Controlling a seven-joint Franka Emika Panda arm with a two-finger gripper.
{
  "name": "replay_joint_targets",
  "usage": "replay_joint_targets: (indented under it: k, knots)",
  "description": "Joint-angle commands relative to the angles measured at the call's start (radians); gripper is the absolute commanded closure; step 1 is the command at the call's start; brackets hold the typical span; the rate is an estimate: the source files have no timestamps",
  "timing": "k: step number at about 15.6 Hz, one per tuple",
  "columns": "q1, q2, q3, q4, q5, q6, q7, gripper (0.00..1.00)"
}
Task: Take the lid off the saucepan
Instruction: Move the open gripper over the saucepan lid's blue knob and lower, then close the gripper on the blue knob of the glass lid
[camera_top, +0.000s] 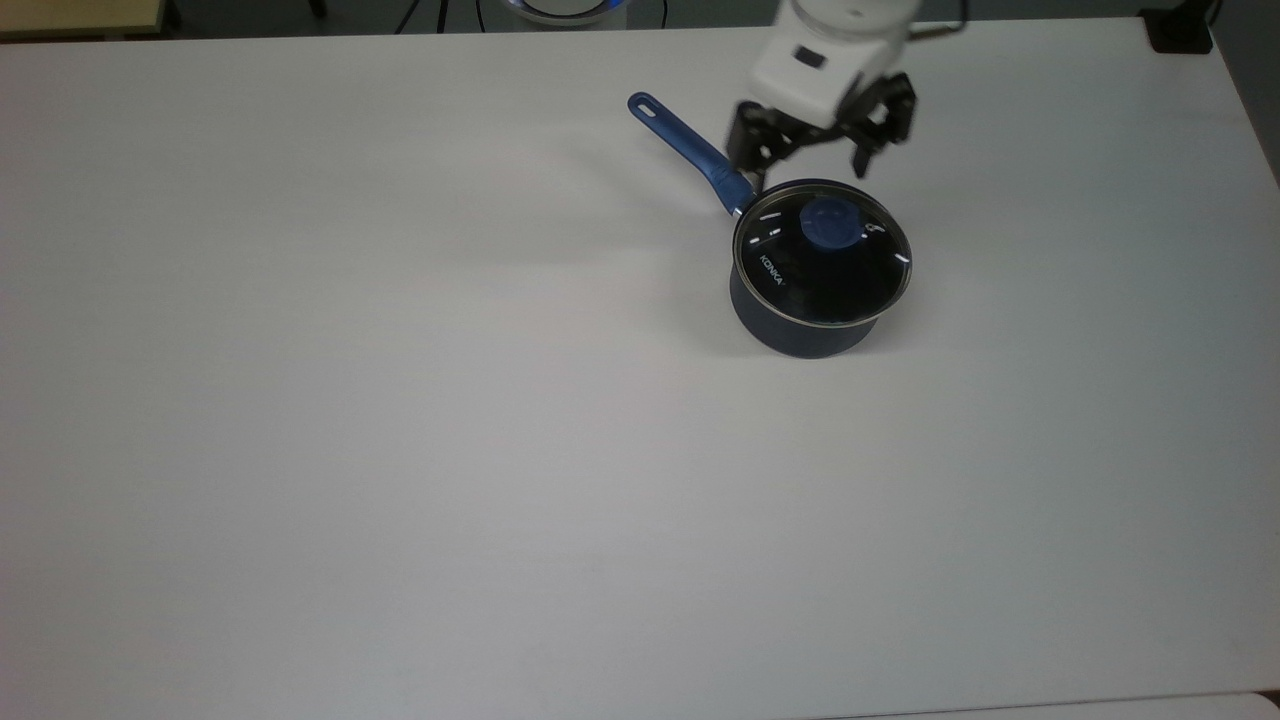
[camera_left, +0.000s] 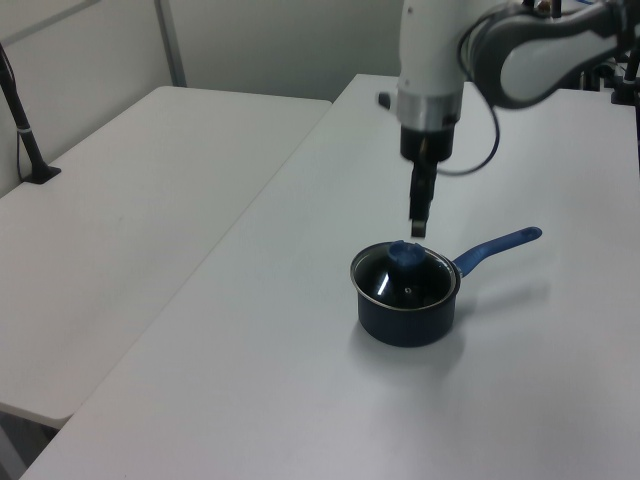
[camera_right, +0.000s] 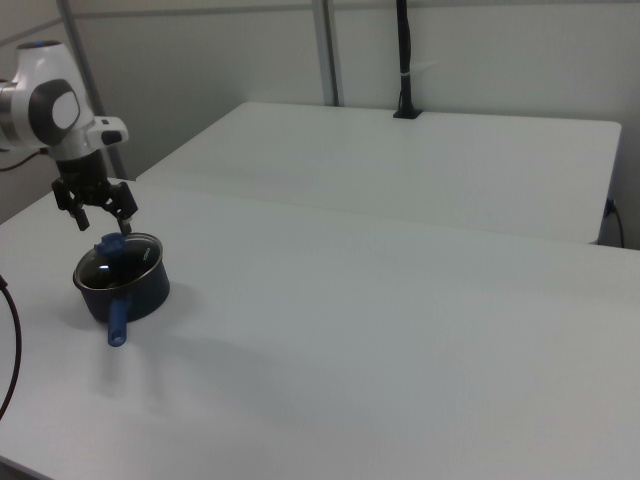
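While poised just above the blue round knob (camera_top: 827, 222), black two-finger gripper (camera_top: 812, 166) spread wide, touching nothing. Round clear glass lid (camera_top: 822, 254) seated on small navy saucepan (camera_top: 800, 335). Bright-blue handle (camera_top: 690, 151) angled toward the top view's upper left on white table (camera_top: 400, 400).

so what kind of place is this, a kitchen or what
Probably a robot lab, not a kitchen: a robot arm's gripper above a lidded saucepan on a bare white table, with partition walls behind.
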Motion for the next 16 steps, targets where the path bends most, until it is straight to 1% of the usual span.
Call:
replay_joint_targets:
  k: [1,4,8,10,12,13,14,15,16]
  knots:
    - [0.040,0.044,-0.012,0.034,-0.009,0.045,0.087,0.00]
    - [0.065,0.073,-0.015,0.034,-0.012,0.065,0.087,0.00]
    - [0.065,0.096,-0.015,0.034,-0.042,0.079,0.088,0.00]
    - [0.067,0.113,-0.015,0.034,-0.049,0.080,0.088,0.09]
    - [0.065,0.113,-0.015,0.034,-0.052,0.106,0.087,0.22]
    - [0.065,0.113,-0.015,0.033,-0.052,0.117,0.087,0.37]
    - [0.063,0.113,-0.016,0.033,-0.052,0.119,0.087,0.49]
    - [0.059,0.111,-0.016,0.033,-0.052,0.119,0.085,0.56]
    - [0.056,0.108,-0.016,0.033,-0.050,0.119,0.085,0.58]
